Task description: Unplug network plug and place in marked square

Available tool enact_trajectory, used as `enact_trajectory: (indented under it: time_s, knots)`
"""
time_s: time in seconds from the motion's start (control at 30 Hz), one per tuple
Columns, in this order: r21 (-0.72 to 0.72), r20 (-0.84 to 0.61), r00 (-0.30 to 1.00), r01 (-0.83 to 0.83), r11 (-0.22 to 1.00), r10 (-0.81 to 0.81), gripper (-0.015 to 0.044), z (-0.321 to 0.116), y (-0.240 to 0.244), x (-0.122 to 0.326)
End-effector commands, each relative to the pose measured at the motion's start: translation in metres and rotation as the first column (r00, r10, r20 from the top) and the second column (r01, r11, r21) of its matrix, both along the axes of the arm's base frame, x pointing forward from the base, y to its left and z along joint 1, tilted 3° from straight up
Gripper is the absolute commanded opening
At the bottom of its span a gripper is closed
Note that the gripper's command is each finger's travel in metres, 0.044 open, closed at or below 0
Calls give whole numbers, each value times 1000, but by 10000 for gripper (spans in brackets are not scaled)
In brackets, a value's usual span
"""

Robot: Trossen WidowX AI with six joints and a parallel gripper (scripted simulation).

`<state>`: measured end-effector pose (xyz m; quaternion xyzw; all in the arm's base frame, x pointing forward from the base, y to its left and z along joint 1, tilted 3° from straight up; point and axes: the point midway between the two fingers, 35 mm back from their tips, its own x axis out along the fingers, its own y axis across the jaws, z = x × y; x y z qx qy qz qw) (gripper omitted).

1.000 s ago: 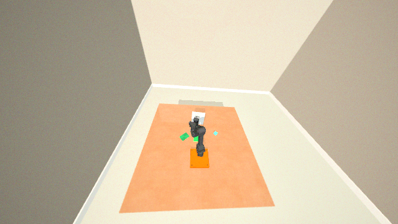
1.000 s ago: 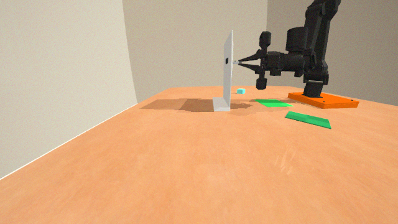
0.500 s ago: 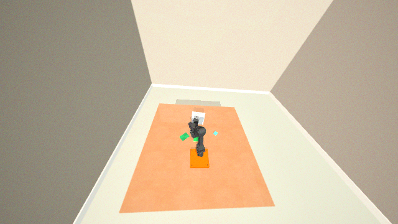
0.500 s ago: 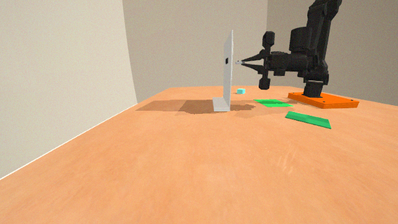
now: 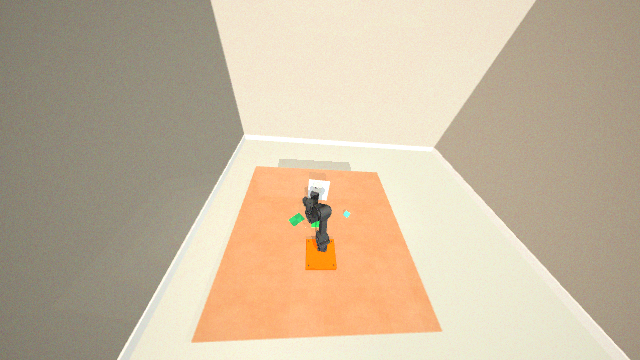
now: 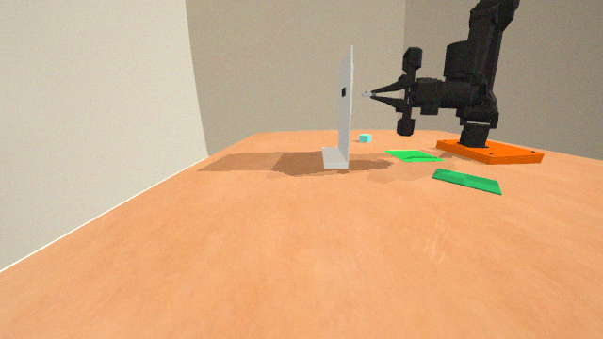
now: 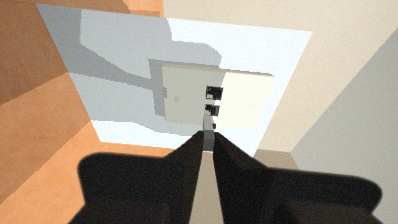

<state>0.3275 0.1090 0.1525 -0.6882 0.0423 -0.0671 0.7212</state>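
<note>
White and upright, the panel (image 5: 324, 184) (image 6: 345, 120) (image 7: 260, 42) stood on its foot on the orange-toned counter (image 5: 320, 300) (image 6: 301, 226) (image 7: 42, 145). A paler raised plate (image 7: 245, 100) on its face carried two dark square openings, an upper socket (image 7: 214, 93) and a lower socket (image 7: 212, 110), one above the other in the wrist view. In the exterior view a small dark opening also showed through the panel's rear side.

The end effector (image 6: 372, 94) (image 7: 208, 136) was grasping the small grey plug (image 6: 366, 94) (image 7: 208, 131) between its fingertips. The plug was out of the panel, held in the air near its face with a gap between them, its free end pointing toward the panel. The black arm (image 5: 323, 227) (image 6: 485, 52) reached across from its orange base plate (image 5: 311, 264) (image 6: 518, 157), the end effector roughly level.

Below, on the counter, lay a bright green marked square (image 5: 315, 224) (image 6: 414, 156), partly hidden by the arm in the top view. A darker green flat piece (image 5: 296, 219) (image 6: 466, 181) lay apart from it, nearer the exterior camera. On the other side, a small turquoise block (image 5: 346, 214) (image 6: 365, 138) sat well apart from the green piece. The plug had not been set down in the square.
</note>
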Motion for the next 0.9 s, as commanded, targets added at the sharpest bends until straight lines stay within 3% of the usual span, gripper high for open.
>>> enact_trajectory:
  time_s: [0.0,0.87]
  knots:
    - [4,4,1000,3,1000,-3,0,1,-1,-5]
    - [4,2,1000,3,1000,-3,0,0,1,-22]
